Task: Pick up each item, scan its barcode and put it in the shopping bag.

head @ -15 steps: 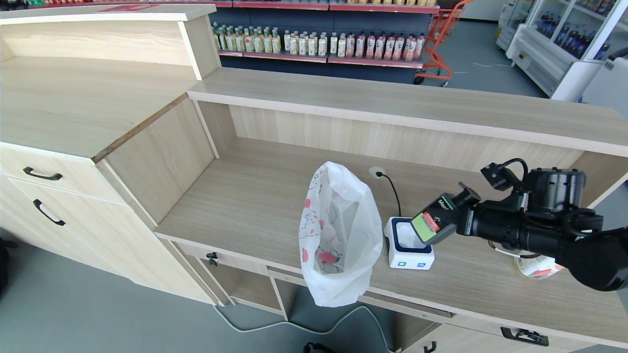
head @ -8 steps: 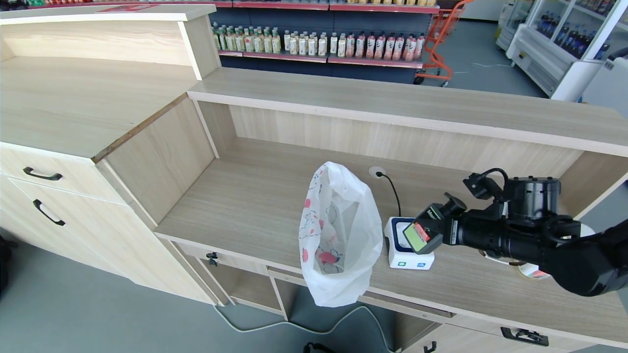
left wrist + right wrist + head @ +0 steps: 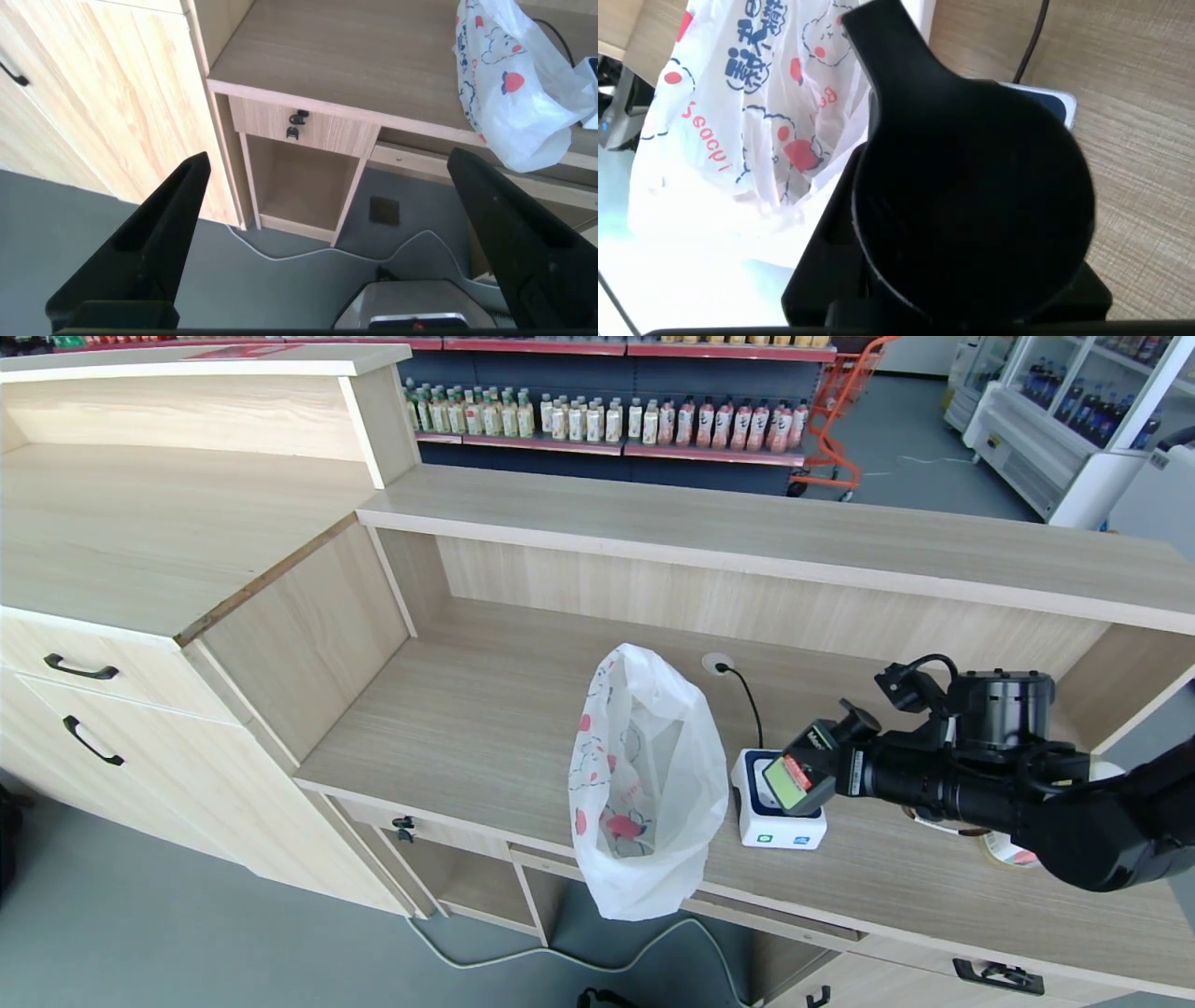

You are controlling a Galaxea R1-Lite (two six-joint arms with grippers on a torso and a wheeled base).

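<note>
Head view, green item (image 3: 782,786) with red label (image 3: 794,771), held over scanner (image 3: 780,827)

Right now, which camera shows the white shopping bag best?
The head view: the whole shopping bag stands open at the counter's front edge, beside the scanner. The left wrist view catches its side, cut off at the edge; the right wrist view has it partly behind a dark object.

A light wooden checkout counter (image 3: 485,709) with a raised back ledge (image 3: 747,527) stands on a grey floor (image 3: 140,933). To its left is a cabinet with black drawer handles (image 3: 80,667). Beyond are shelves of bottles (image 3: 607,422), an orange cart (image 3: 827,439) and glass-fronted coolers (image 3: 1036,448).
</note>
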